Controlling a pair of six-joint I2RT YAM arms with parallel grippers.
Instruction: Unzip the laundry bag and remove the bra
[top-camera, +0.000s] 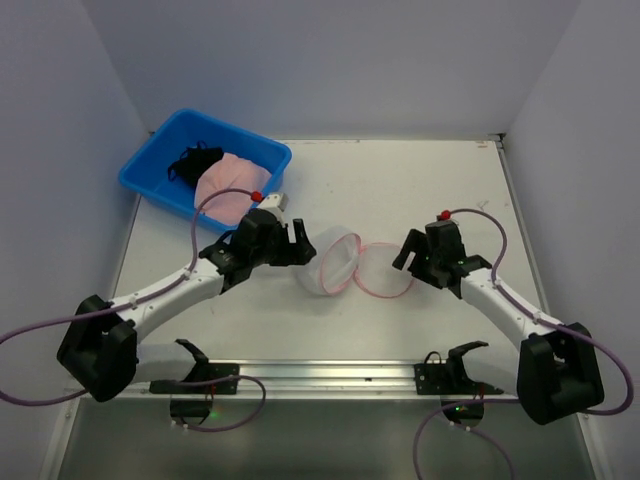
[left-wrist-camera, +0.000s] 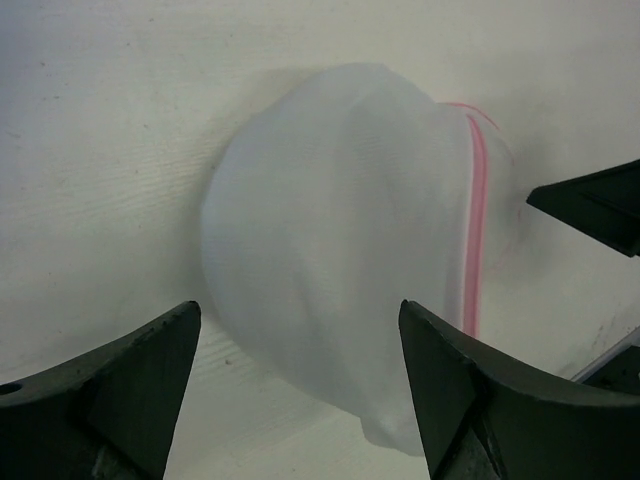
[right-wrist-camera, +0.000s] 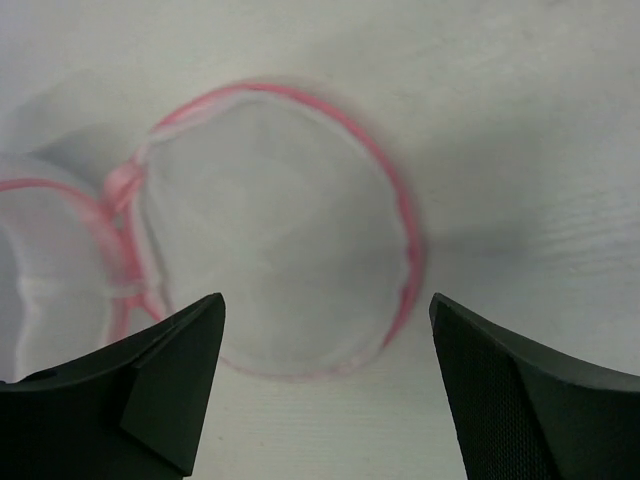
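The laundry bag (top-camera: 360, 266) lies unzipped in the middle of the table, its two pink-rimmed mesh halves spread apart and nothing showing inside them. The left half stands as a dome (left-wrist-camera: 330, 220); the right half lies flat with its rim up (right-wrist-camera: 270, 230). My left gripper (top-camera: 305, 240) (left-wrist-camera: 298, 310) is open just left of the dome, whose near edge reaches between its fingers. My right gripper (top-camera: 408, 252) (right-wrist-camera: 326, 300) is open just right of the flat half, holding nothing. The pale pink bra (top-camera: 230, 185) lies in the blue tub.
The blue tub (top-camera: 150, 170) stands at the back left and also holds a black garment (top-camera: 193, 162). A metal rail (top-camera: 320, 378) with the arm bases runs along the near edge. White walls close in the sides and back.
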